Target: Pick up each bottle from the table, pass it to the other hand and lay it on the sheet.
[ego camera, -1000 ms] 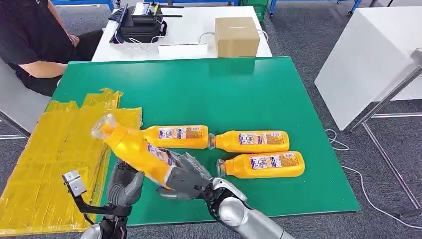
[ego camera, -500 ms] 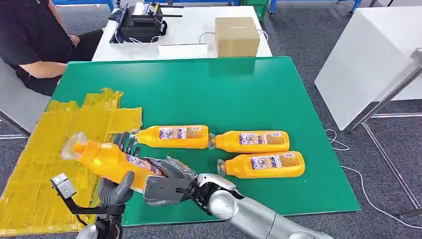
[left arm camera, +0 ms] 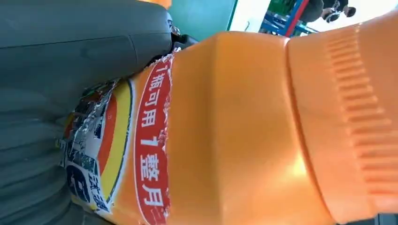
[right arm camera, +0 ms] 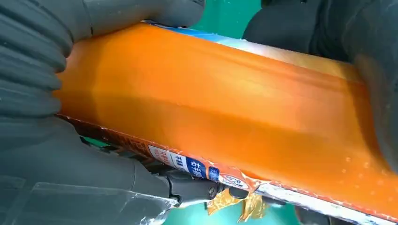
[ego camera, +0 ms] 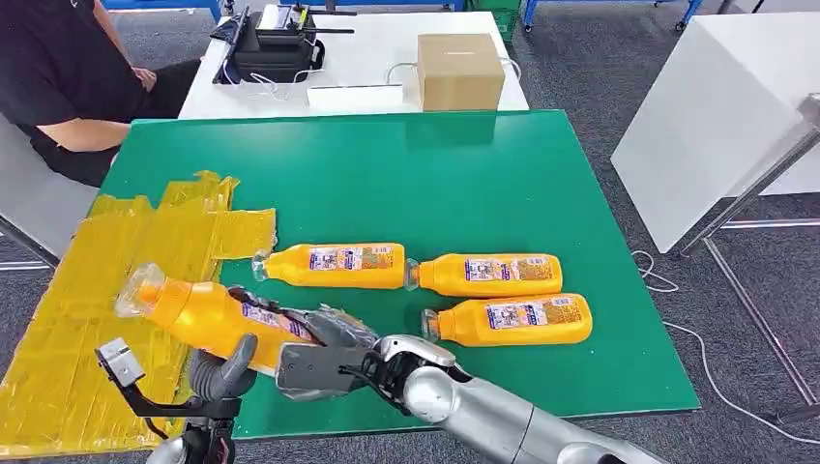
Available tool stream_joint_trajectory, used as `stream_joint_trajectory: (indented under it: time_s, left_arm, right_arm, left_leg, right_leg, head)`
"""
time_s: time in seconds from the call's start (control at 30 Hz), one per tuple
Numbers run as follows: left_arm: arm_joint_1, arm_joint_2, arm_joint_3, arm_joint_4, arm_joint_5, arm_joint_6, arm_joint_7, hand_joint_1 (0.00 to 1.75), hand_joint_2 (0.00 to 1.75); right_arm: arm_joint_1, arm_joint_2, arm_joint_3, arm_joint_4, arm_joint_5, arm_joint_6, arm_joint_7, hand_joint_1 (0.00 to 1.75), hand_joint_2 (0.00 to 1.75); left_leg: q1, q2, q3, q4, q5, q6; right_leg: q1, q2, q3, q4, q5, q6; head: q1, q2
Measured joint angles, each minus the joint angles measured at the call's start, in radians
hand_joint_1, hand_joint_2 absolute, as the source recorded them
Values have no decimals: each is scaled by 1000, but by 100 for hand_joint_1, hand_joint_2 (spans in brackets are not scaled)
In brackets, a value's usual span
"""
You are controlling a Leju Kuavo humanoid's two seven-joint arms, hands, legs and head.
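Orange plastic filled both wrist views: the held bottle (ego camera: 208,319) hung tilted, cap end out over the yellow sheet (ego camera: 87,329) and base toward the green table (ego camera: 464,184). The right hand (ego camera: 324,362) was clenched around its lower body, and the left hand (ego camera: 224,372) cupped its middle from below, thumb against the label; how firmly the left fingers had closed was hard to judge, since the bottle hid them. Three more orange bottles (ego camera: 334,265) lay on the table, only one of them near the sheet's edge. My worry was the handover: if the right hand let go before the left truly gripped, the smooth bottle could slip, roll off the sheet, or knock its neighbours.
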Motion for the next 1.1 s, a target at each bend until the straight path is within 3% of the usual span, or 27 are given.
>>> stream_joint_trajectory:
  time_s: [0.03, 0.3, 0.33, 0.47, 0.7, 0.83, 1.0, 1.1]
  left_arm:
    - [0, -1, 0, 0, 0, 0, 0, 175, 175]
    - [-2, -6, 11, 0, 4, 3, -6, 175, 175]
    - [-2, -6, 14, 0, 4, 3, -6, 175, 175]
    - [-1, -7, 15, -4, -53, 65, -28, 175, 175]
    - [-3, 46, 87, -36, -556, 461, -70, 175, 175]
    - [-5, 107, 163, -34, -938, 617, 15, 175, 175]
    - [-24, 164, 238, 15, -1353, 707, 136, 175, 175]
    - [-27, 195, 262, 52, -1436, 723, 161, 175, 175]
  right_arm:
    - [0, 0, 0, 1, 0, -2, -1, 3, 175]
    - [25, -10, -6, 3, 43, -89, -31, 3, 175]
    - [27, -11, -7, 3, 43, -90, -32, 0, 0]
    - [42, -11, -18, 3, 49, -121, -33, 0, 0]
    - [207, -52, -190, -104, 75, -261, -96, 0, 0]
    - [279, -69, -284, -154, 83, -255, -121, 0, 0]
    - [302, -68, -339, -174, 82, -226, -130, 0, 0]
    - [305, -68, -353, -178, 80, -220, -131, 0, 0]
  left_leg:
    - [0, 0, 0, 0, 0, 0]
    - [0, 0, 0, 0, 0, 0]
    - [0, 0, 0, 0, 0, 0]
    - [0, 0, 0, 0, 0, 0]
    - [0, 0, 0, 0, 0, 0]
    - [1, 0, 0, 0, 0, 0]
    - [1, 0, 0, 0, 1, -1]
    - [1, 0, 0, 0, 1, -1]
  right_leg:
    - [0, 0, 0, 0, 0, 0]
    - [0, 0, 0, 0, 0, 0]
    - [0, 0, 0, 0, 0, 0]
    - [0, 0, 0, 0, 0, 0]
    - [0, 0, 0, 0, 0, 0]
    - [0, 0, 0, 0, 0, 0]
    - [0, 0, 0, 0, 0, 0]
    - [0, 0, 0, 0, 0, 0]
  head:
    - [0, 0]
    - [0, 0]
    - [0, 0]
    - [0, 0]
    - [0, 0]
    - [0, 0]
    - [0, 0]
    - [0, 0]
